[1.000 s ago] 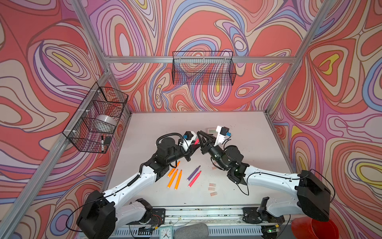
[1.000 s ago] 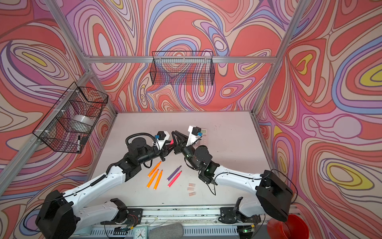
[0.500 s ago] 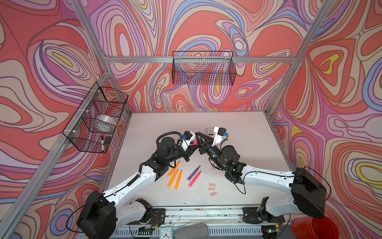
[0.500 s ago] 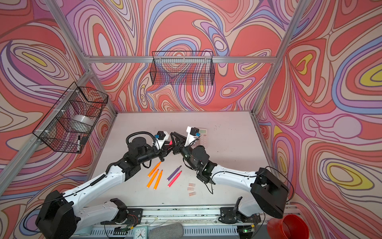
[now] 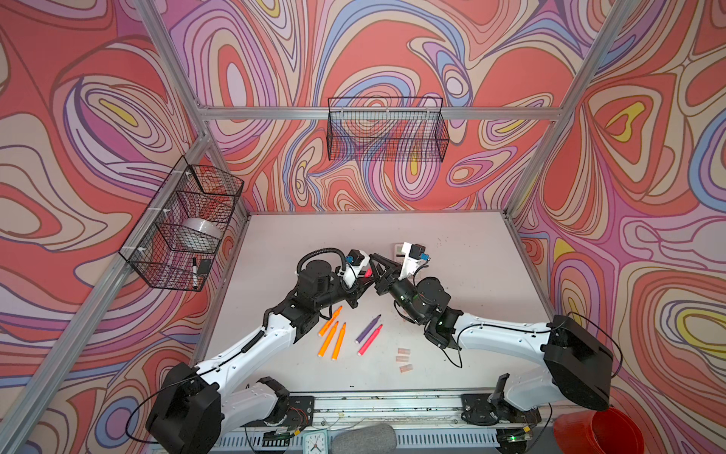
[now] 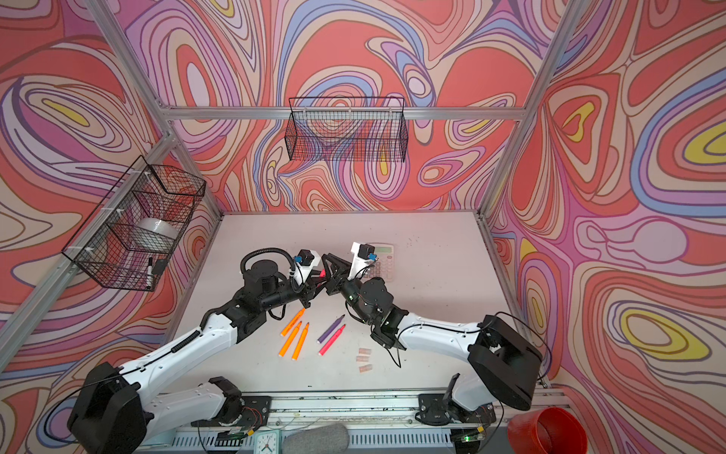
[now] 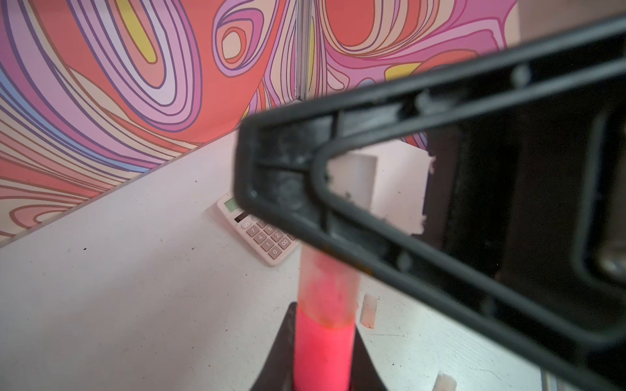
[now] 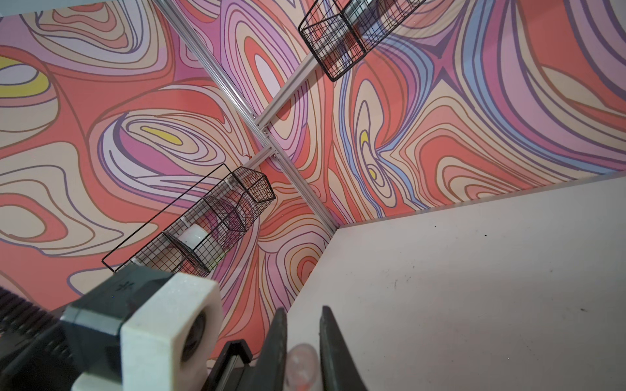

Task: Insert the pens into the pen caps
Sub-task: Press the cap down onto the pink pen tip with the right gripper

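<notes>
Both arms meet in the air over the middle of the pale pink table (image 5: 451,243), tips almost nose to nose

The left gripper (image 7: 324,333) has its jaws narrow, clamped on a hot pink plastic marker pen (image 7: 321,365). The pen stands out past the fingers, clear of the table. In both top views it shows only as a pink sliver between the two grippers

The right gripper (image 8: 303,338) also has its jaws narrow, pinching a pale pink translucent tube cap (image 8: 301,367). In the left wrist view this cap sits over the held pen's tip, rim overlapping the pink barrel. Its far end is hidden behind a right finger

On the table, toward the front and between the arms:
- three bright orange pens (image 5: 329,338), roughly parallel, close together
- just right of them a purple pen (image 5: 368,328) and a second hot pink pen (image 5: 370,340), side by side
- further right, three loose pale caps (image 5: 400,358) in a short column, apart from the pens

The left wrist view shows two loose caps (image 7: 368,309) on the table under the grippers. Cannot tell whether they belong to that column

A cream calculator (image 6: 387,255) lies flat behind the right gripper, partly covered by the arm
</notes>
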`<state>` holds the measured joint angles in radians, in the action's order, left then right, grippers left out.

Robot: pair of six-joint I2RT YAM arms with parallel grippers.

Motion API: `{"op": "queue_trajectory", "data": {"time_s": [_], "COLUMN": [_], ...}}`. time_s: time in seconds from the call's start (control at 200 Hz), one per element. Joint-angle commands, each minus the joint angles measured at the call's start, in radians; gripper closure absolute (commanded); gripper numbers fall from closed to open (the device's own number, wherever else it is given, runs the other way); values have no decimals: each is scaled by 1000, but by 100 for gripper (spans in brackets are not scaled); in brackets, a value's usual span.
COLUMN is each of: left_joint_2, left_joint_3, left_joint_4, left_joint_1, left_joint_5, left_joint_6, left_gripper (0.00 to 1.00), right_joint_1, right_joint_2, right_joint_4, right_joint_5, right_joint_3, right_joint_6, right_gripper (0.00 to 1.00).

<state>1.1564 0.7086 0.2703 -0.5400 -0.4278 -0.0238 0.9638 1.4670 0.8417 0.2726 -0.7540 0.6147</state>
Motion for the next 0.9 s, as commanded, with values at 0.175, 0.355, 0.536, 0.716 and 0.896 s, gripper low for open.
{"op": "queue_trajectory", "data": {"time_s": [0.175,0.355,0.536,0.716,0.896], "left_joint_2": [-25,-103,-213,-285,-293], "left_joint_3": [166,5,-183,-315,-366], "left_joint_4": [922,841,744,619,535], "left_joint_1": [171,168,158,159,158], "left_joint_5": [398,322,301,292,307], "left_joint_6": [218,222,209,235,271], "left_gripper": [100,100,100,100,100], "right_joint_1": [187,184,136,107,106], "right_joint_2": [55,41,82,135,199], "right_joint_4": [-481,-518,-506,-461,-438], "right_joint_5": [-297,-237,-273,-334,-370], "right_joint_3": [100,3,-67,-110,-150], "right_joint_6": [22,1,19,31,39], "right_gripper": [100,100,100,100,100]}}
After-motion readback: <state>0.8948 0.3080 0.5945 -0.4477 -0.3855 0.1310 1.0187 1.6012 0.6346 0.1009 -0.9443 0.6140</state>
